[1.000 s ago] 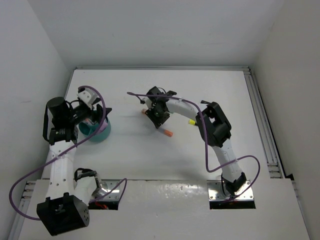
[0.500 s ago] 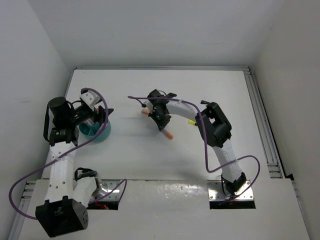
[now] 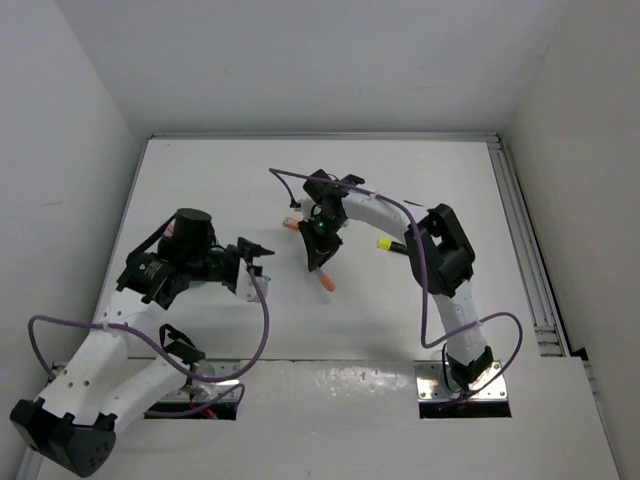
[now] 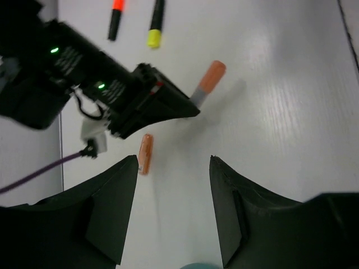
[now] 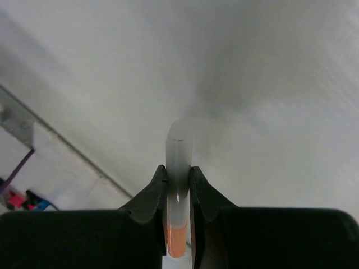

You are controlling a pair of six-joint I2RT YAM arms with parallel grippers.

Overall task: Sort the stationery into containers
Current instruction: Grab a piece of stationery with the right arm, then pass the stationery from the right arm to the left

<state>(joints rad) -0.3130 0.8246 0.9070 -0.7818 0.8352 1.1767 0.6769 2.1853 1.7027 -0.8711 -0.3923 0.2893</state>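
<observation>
Grip on the right side is firm: the right jaws are pressed tight on a pen with a pale translucent barrel and an orange cap (image 5: 179, 154), the barrel pinched between the two dark fingers (image 5: 150, 197) with no gap showing. From the top camera this pen hangs below the right jaws near the middle of the white table (image 3: 450, 180), orange cap lowest and pointing toward the near edge. In the left wrist view the cap juts out past the black wedge of the right jaws, and its shadow falls on the table just beside it.

The left jaws stand wide open and hold nothing; their two black fingers (image 4: 109, 218) frame bare table in the left wrist view. The left arm reaches in toward the table's middle, so the left jaws sit near the right jaws but apart from them.

A short all-orange pen (image 4: 146, 154) lies flat on the table, just beside the right jaws on their far side as the top camera shows it. Further right lie a black marker with a yellow cap (image 4: 155, 25) and a black marker with an orange-red cap (image 4: 116, 19), side by side, not touching.

A sliver of teal (image 4: 196, 265) at the bottom edge of the left wrist view may be the rim of the round teal-blue plastic bowl; the top camera shows only small parts of it behind the left arm.
</observation>
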